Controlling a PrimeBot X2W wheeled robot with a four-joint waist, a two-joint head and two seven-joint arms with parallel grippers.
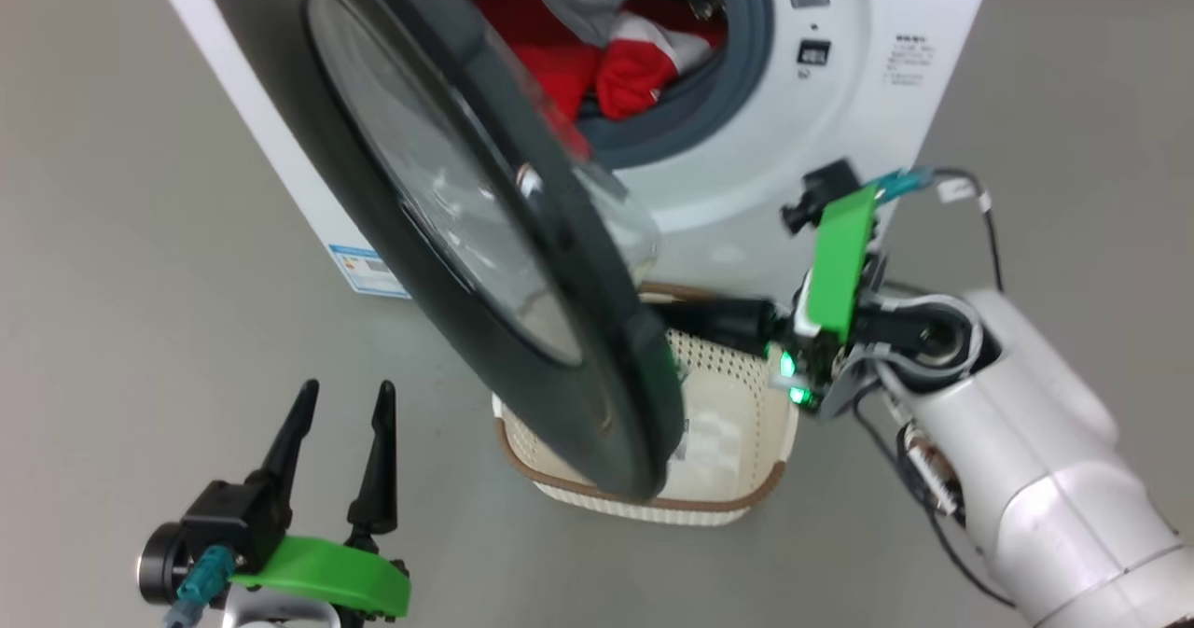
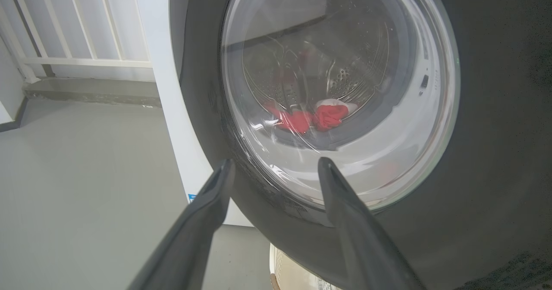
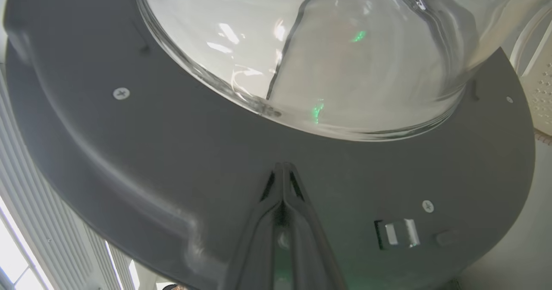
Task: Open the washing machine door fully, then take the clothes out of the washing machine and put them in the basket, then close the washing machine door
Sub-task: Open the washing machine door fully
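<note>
Black plastic, glossy and stiff, rings the door [image 1: 569, 245] of the washing machine [image 1: 839, 115]. The door stands partly swung out, tilted across the head view above the basket [image 1: 728, 507] on the floor [image 1: 140, 283].

My right gripper [image 3: 282, 169] is clenched, both fingers pressed together with nothing between them. Its tips point at the inner face of the black rim just below the bulging glass window [image 3: 345, 66]; I cannot tell whether they touch the plastic. My left gripper [image 1: 346, 390] is released, fingers spread wide and empty, low on the outer side of the door and apart from it.

As I judge it, the door is rigid and fairly heavy and swings on its hinge. It wants a steady push on the rim, not on the smooth glass, where closed tips would slide. The rim near the latch [image 3: 401, 233] should give the most leverage.

Red clothes [image 1: 634, 77] with white and grey lie in the drum mouth. They look soft and light and will drape, so a pinch into a thick fold should lift them. The basket sits before the machine, partly under the door, and looks empty.
</note>
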